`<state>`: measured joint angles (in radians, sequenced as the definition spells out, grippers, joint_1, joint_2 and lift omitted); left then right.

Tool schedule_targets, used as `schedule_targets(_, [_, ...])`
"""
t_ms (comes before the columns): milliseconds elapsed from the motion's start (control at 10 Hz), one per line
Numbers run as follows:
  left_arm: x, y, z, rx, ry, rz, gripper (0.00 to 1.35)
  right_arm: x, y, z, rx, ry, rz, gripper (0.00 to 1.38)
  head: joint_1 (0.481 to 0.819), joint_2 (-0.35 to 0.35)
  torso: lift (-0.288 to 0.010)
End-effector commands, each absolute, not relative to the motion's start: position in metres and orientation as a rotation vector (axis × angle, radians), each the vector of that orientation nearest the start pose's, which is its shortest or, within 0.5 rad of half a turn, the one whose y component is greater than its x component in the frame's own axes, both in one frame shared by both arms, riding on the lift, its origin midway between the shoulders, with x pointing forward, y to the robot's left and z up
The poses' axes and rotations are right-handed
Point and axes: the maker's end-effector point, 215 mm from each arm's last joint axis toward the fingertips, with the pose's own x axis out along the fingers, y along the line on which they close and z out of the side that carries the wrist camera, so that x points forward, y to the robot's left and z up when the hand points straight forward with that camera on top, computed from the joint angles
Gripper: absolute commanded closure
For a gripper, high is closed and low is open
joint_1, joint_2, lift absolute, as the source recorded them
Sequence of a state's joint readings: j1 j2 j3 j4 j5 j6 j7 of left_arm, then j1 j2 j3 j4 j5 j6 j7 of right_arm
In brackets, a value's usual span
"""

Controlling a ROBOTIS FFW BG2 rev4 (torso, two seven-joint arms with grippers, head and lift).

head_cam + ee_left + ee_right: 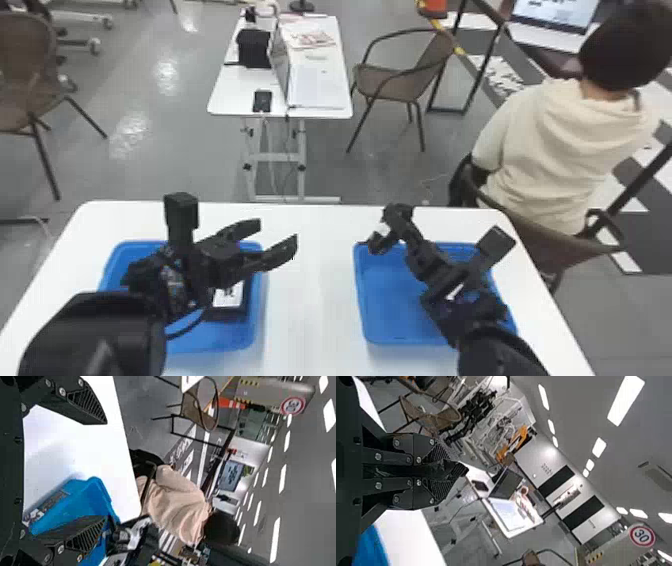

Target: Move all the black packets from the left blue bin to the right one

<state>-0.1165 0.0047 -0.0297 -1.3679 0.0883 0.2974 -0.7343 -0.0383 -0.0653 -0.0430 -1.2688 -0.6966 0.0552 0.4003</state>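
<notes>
White tbl (310, 305) w/ L blue bin (220, 340) & R blue bin (392, 315) on it, apart.

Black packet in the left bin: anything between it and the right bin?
Yes. In the head view, the left bin's right wall and the right bin's left wall lie between the packet and its goal. It likely needs lifting over both. The left end effector hangs nearby, open.

Left bin (220, 344) and right bin (390, 300) blue, packet (230, 314) black-and-white, table (310, 290) white

A laptop (317, 92) and phone (262, 101) sit on a far table (232, 97).
</notes>
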Motion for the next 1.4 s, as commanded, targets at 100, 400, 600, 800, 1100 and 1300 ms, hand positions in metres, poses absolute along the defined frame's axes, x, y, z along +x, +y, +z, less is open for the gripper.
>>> schedule_targets(100, [0.539,0.125,-0.434,-0.244,0.298,-0.635,0.05,0.560,-0.250,-0.501,0.705,0.247,0.156,1.20,0.695,-0.137,0.000])
schedule_targets(400, [0.528,0.155,-0.447,-0.264,0.308,-0.559,0.09,0.551,-0.272,-0.552,0.652,0.363,0.100,0.47,0.695,-0.117,0.000])
schedule_targets(600, [0.522,0.169,-0.466,-0.260,0.349,-0.498,0.09,0.557,-0.313,-0.513,0.539,0.213,-0.050,0.06,0.695,-0.125,0.000])
schedule_targets(800, [0.510,0.187,-0.504,-0.271,0.457,-0.400,0.09,0.559,-0.328,-0.465,0.589,0.080,-0.077,0.15,0.695,-0.143,0.000])
schedule_targets(1100, [0.499,0.194,-0.560,-0.304,0.629,-0.305,0.12,0.557,-0.332,-0.409,0.641,-0.036,-0.051,0.16,0.695,-0.140,0.000])
schedule_targets(1300, [0.507,0.180,-0.585,-0.290,0.720,-0.336,0.14,0.556,-0.326,-0.391,0.676,-0.077,-0.017,0.16,0.695,-0.143,0.000])
